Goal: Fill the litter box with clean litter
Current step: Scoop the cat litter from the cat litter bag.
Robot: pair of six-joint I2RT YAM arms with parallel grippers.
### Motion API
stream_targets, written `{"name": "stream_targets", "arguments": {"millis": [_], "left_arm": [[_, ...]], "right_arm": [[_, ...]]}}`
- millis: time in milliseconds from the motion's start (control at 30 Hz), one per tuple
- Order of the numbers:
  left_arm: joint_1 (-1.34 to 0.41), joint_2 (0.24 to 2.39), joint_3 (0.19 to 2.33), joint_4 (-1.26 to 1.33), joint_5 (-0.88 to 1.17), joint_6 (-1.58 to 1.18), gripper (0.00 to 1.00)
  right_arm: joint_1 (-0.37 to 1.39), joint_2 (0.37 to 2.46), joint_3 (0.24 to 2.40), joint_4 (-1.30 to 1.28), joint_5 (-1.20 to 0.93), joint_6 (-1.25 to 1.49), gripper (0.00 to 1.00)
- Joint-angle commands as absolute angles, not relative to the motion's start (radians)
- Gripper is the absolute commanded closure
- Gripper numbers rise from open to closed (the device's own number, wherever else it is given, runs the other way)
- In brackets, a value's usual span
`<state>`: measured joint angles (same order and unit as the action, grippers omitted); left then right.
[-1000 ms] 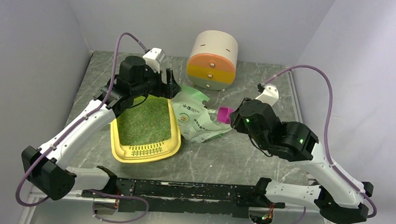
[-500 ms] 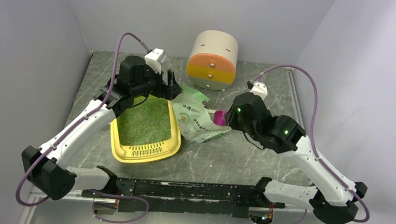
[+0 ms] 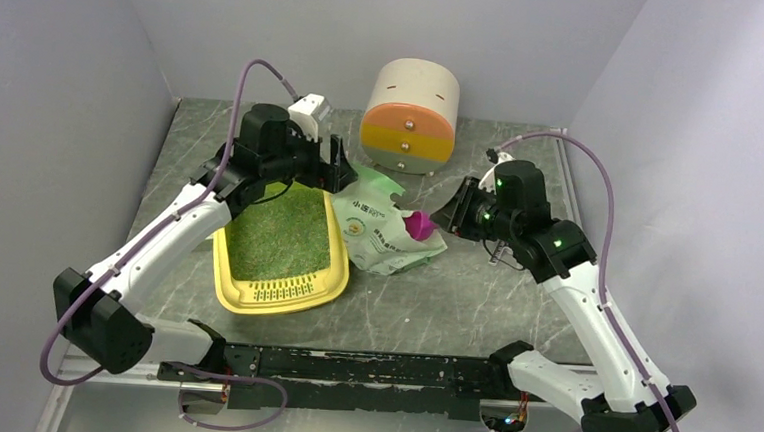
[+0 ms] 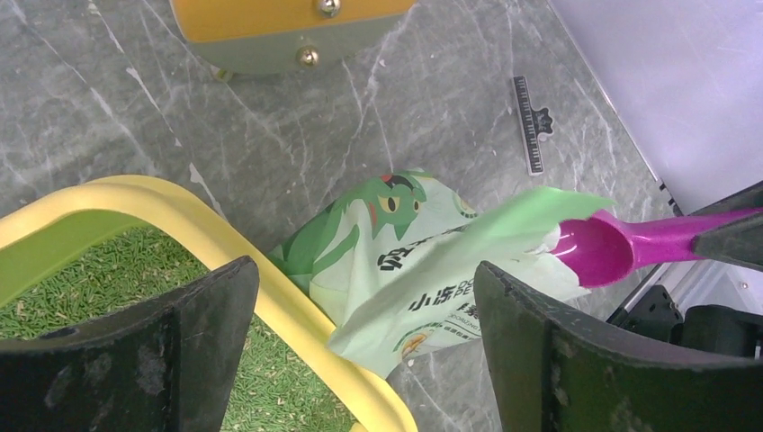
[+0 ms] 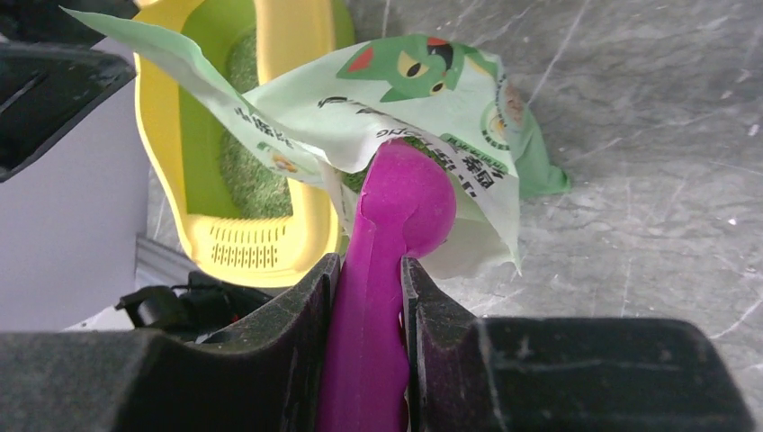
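Grey marbled table (image 3: 433, 299) is carrying everything. A round drawer cabinet (image 3: 411, 113) is standing at the far edge, its orange, yellow and grey-green drawer fronts sitting closed, so the contents are not showing. The yellow litter box (image 3: 278, 292) is lying left of centre with its slotted end toward the arm bases. It is holding a layer of greenish litter (image 3: 277, 232) that is covering its floor up to the grille. A pale green printed bag (image 3: 382, 234) is lying crumpled just beside the box's right rim, touching it, with its torn mouth facing right. Greenish granules are showing inside that mouth in the right wrist view. The left gripper (image 4: 360, 270) is hanging over the box's far right corner and the bag's edge, fingers spread wide apart and gripping nothing. The right gripper (image 5: 369, 265) is clamping the handle of a magenta scoop (image 5: 396, 234), whose bowl is sitting at the bag's mouth, partly under the torn flap.
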<state>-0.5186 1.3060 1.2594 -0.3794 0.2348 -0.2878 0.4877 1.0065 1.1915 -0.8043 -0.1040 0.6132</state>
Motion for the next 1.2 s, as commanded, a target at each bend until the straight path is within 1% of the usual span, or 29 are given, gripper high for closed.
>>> {"name": "stream_targets", "arguments": {"millis": [0,133,267,367,500,533,667,700,800,900,967,1000,1033,1167], "left_arm": [[-0.514,1.340,1.290,-0.410,0.302,-0.279,0.07],[-0.509,1.340,1.266,-0.386,0.363,-0.260,0.07],[-0.506,1.351,1.264,-0.387,0.407,-0.238,0.08],[-0.504,1.351,1.255,-0.367,0.459,-0.213,0.11],[-0.503,1.362,1.260,-0.360,0.526,-0.186,0.18],[-0.503,1.365,1.264,-0.363,0.534,-0.179,0.21],[-0.503,1.362,1.262,-0.369,0.542,-0.159,0.40],[-0.503,1.361,1.260,-0.372,0.536,-0.153,0.45],[-0.503,1.354,1.252,-0.381,0.521,-0.145,0.55],[-0.503,1.349,1.247,-0.381,0.517,-0.144,0.75],[-0.504,1.346,1.244,-0.375,0.515,-0.147,0.84],[-0.503,1.345,1.244,-0.372,0.517,-0.148,0.91],[-0.504,1.345,1.244,-0.370,0.512,-0.149,0.95],[-0.504,1.348,1.244,-0.364,0.498,-0.158,0.95]], "right_arm": [[0.466,1.004,1.168,-0.730,-0.236,0.571,1.00],[0.456,1.020,1.160,-0.722,-0.267,0.559,1.00],[0.448,1.043,1.159,-0.735,-0.250,0.550,1.00],[0.446,1.061,1.151,-0.745,-0.226,0.551,1.00],[0.445,1.093,1.124,-0.739,-0.232,0.556,1.00],[0.445,1.098,1.114,-0.729,-0.238,0.559,1.00],[0.446,1.114,1.082,-0.677,-0.288,0.581,1.00],[0.446,1.118,1.074,-0.665,-0.306,0.589,1.00],[0.445,1.141,1.059,-0.644,-0.310,0.606,1.00],[0.447,1.179,1.067,-0.670,-0.282,0.600,1.00],[0.454,1.198,1.087,-0.708,-0.219,0.596,1.00],[0.458,1.206,1.102,-0.733,-0.178,0.594,1.00],[0.464,1.211,1.117,-0.756,-0.138,0.591,1.00],[0.490,1.234,1.196,-0.870,0.013,0.582,1.00]]}}
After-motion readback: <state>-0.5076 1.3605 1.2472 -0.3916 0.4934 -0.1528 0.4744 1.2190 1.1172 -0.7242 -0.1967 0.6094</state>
